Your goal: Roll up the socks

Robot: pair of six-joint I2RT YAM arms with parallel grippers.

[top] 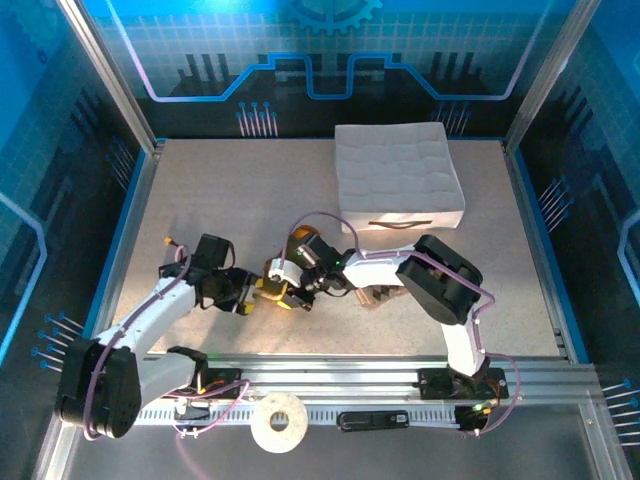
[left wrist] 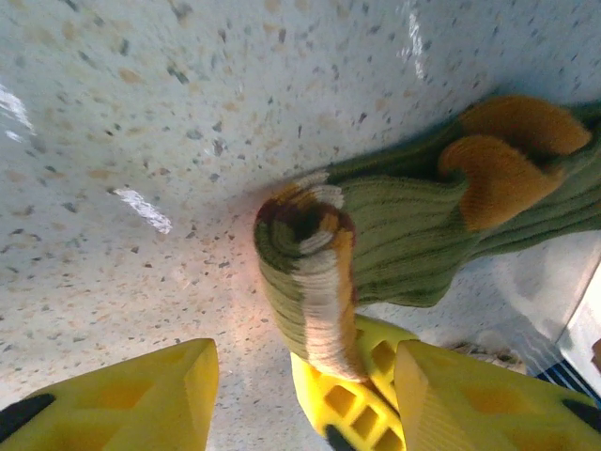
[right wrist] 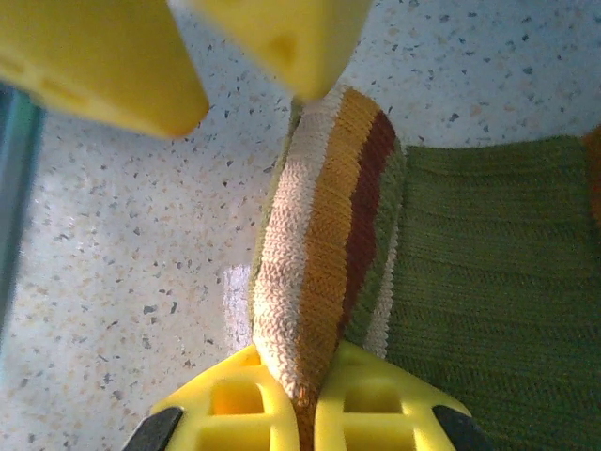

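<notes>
Olive sock (right wrist: 324, 244) | cuff pinched in right jaws | between parted left jaws

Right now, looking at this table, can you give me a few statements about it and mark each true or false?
1. The right tool pinches the sock. True.
2. The left tool is shut on the sock. False: it is open.
3. The box lies at the far side of the table. True.
4. The sock's cuff is plain green. False: it is striped cream, orange and dark red.
</notes>
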